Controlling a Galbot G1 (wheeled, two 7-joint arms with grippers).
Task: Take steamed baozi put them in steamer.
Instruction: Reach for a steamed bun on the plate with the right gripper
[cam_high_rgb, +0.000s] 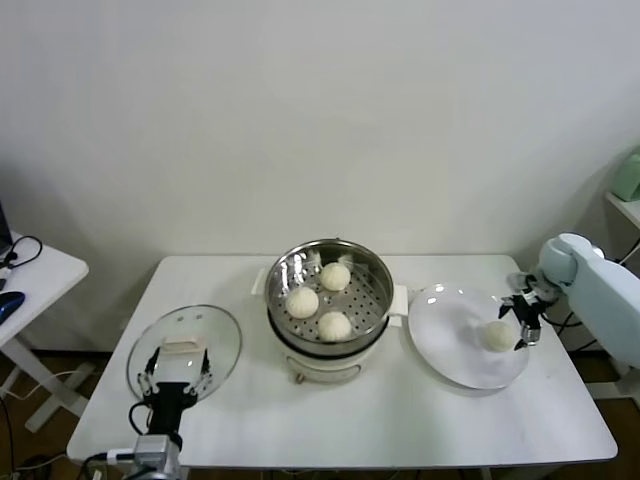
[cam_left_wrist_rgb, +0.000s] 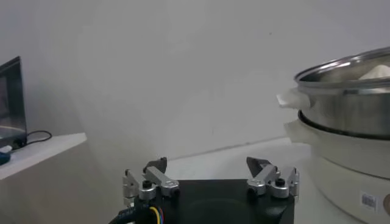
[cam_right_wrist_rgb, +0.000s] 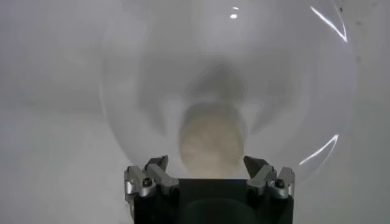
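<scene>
Left gripper (cam_high_rgb: 177, 372): parked over the glass lid (cam_high_rgb: 185, 347), fingers spread, holding nothing.
Steamer (cam_high_rgb: 330, 291): mid-table, uncovered to receive; three baozi (cam_high_rgb: 319, 300) inside.
Last baozi (cam_high_rgb: 496, 335): alone on the white plate (cam_high_rgb: 450, 340).
Right gripper (cam_high_rgb: 524, 318): just beside that bun, fingers spread wide either side, apparently to grasp.
Writing: a sticker on the cooker base (cam_left_wrist_rgb: 347, 182), illegible.

Pale blue arm, black grippers

The right arm (cam_high_rgb: 600, 290) has a smooth rounded shell; each gripper (cam_right_wrist_rgb: 208, 167) carries silver screwed finger brackets on black blocks.
</scene>
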